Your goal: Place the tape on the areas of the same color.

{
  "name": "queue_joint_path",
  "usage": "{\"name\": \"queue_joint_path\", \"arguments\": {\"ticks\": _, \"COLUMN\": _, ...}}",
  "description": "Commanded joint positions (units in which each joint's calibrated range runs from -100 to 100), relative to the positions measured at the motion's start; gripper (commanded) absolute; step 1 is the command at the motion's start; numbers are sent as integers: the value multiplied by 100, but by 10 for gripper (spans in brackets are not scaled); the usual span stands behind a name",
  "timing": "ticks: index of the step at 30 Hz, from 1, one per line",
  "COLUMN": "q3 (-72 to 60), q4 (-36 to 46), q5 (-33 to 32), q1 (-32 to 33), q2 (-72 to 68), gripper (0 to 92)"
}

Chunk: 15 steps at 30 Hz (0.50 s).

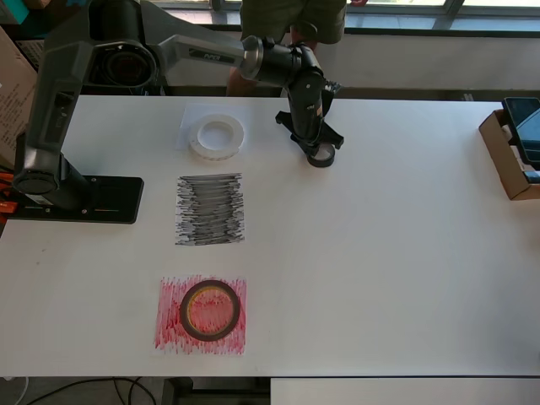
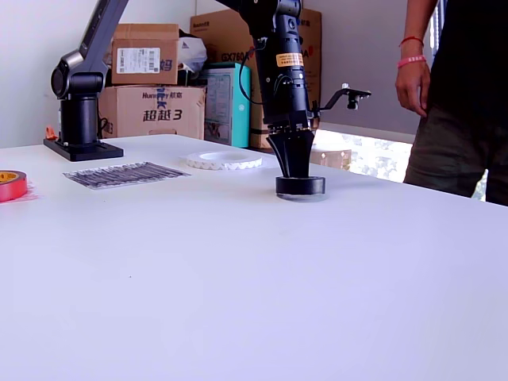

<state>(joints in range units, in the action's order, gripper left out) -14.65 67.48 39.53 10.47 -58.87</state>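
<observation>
Overhead view, table (image 1: 380,278) as clock face. Near 12 o'clock, a little to the right: gripper (image 1: 320,152) pointing down onto the black roll (image 1: 321,157), which sits flat on bare table, on none of the sheets. In the exterior view, same gripper (image 2: 296,176) with fingers (image 2: 287,159) narrowing downward and reaching into or against the top of the black roll (image 2: 300,186); cannot tell if pressed together on the roll or only resting there, since the tips are hidden by it.

At about 11 o'clock: white ring (image 1: 217,136) lying flat on the white sheet (image 1: 187,126), sheet hard to separate from the table color. In the exterior view, white ring (image 2: 224,160) seen low and flat behind the gripper, toward that view's left.

At about 9 o'clock, below the white ring: black sheet (image 1: 210,208), nothing on it. In the exterior view, black sheet (image 2: 125,174) lying at that view's left.

At about 7 o'clock: red sheet (image 1: 169,325) with the red ring (image 1: 209,310) flat on it, yellowish core visible, ring fully inside the sheet edges. In the exterior view, red ring (image 2: 11,185) cut by the left border.

At far 9 o'clock: arm base (image 1: 76,198) on a black plate. At 3 o'clock, at the table edge: cardboard box (image 1: 506,164). Beyond 12 o'clock: person (image 1: 291,21) standing behind the table, also in the exterior view at right, person (image 2: 456,103).
</observation>
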Motion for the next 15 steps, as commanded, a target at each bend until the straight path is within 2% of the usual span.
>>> {"name": "queue_joint_path", "arguments": {"ticks": 1, "q3": 70, "q4": 62, "q5": -303, "q1": -44, "q2": 442, "gripper": 0}}
{"name": "queue_joint_path", "arguments": {"ticks": 7, "q3": 497, "q4": 749, "q5": -254, "q1": -67, "q2": 1452, "gripper": 0}}
{"name": "queue_joint_path", "arguments": {"ticks": 9, "q3": 861, "q4": 740, "q5": -237, "q1": -91, "q2": 1817, "gripper": 0}}
{"name": "queue_joint_path", "arguments": {"ticks": 15, "q3": 2242, "q4": 689, "q5": 352, "q1": -351, "q2": 3174, "gripper": 0}}
